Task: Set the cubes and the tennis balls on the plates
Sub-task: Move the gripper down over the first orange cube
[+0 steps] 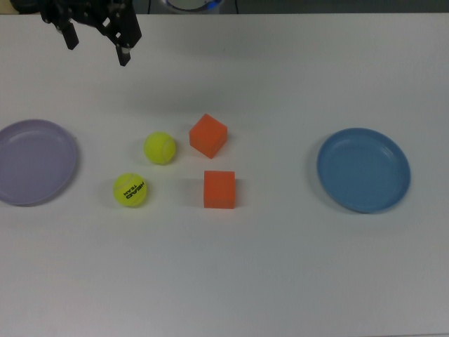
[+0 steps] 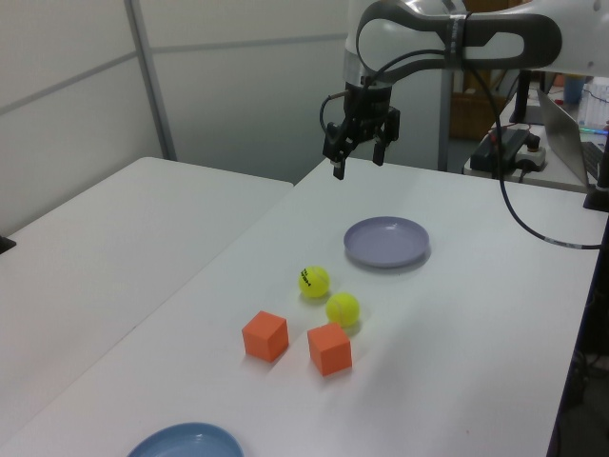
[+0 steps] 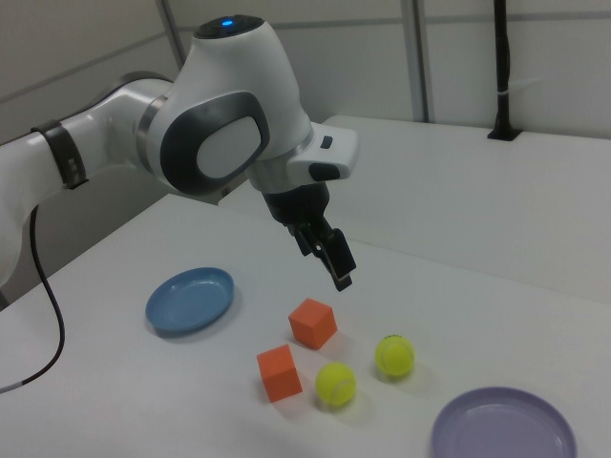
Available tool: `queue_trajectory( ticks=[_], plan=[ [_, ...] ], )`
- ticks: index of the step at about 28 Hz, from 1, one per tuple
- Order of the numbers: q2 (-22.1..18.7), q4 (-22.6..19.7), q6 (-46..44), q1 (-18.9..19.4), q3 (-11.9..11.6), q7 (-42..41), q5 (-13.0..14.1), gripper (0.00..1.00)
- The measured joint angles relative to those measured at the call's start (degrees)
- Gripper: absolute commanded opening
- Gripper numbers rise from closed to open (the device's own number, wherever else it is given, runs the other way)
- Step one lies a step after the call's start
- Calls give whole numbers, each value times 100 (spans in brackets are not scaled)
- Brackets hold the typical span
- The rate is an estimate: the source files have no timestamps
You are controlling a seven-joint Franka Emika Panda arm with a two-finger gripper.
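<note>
Two orange cubes [image 1: 208, 135] [image 1: 219, 189] sit near the table's middle in the top view. To their left lie a plain tennis ball [image 1: 160, 148] and a lettered tennis ball [image 1: 130, 190]. The lavender plate [image 1: 35, 161] is at the top view's far left and the blue plate [image 1: 363, 169] at its right; both hold nothing. My gripper [image 1: 97, 48] hangs open and empty above the table's far left corner, well apart from every object. In the left view the gripper [image 2: 358, 164] hovers nearer the camera than the lavender plate [image 2: 386, 241]. In the right view the gripper [image 3: 334, 267] is above the cubes [image 3: 313, 322].
A second white table [image 2: 114, 238] adjoins on the left view's left. A laptop and cables [image 2: 561, 124] stand behind at the left view's right. A black post [image 3: 500, 67] rises on the neighbouring table in the right view.
</note>
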Motion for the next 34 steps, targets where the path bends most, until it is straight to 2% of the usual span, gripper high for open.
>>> queue_trajectory(
  ticks=[8, 14, 19, 22, 29, 34],
  plan=[
    [193, -66, -1, 45, 76, -8, 4, 100],
    [500, -63, 310, 61, 379, -60, 12, 100],
    [760, -64, 880, 73, 662, -254, 367, 100],
    [947, -65, 1187, 105, 772, -450, 472, 100],
    [1513, -65, 1680, 312, 876, -919, 492, 100],
    [1747, -63, 1852, 360, 958, -1332, 492, 100]
  ],
)
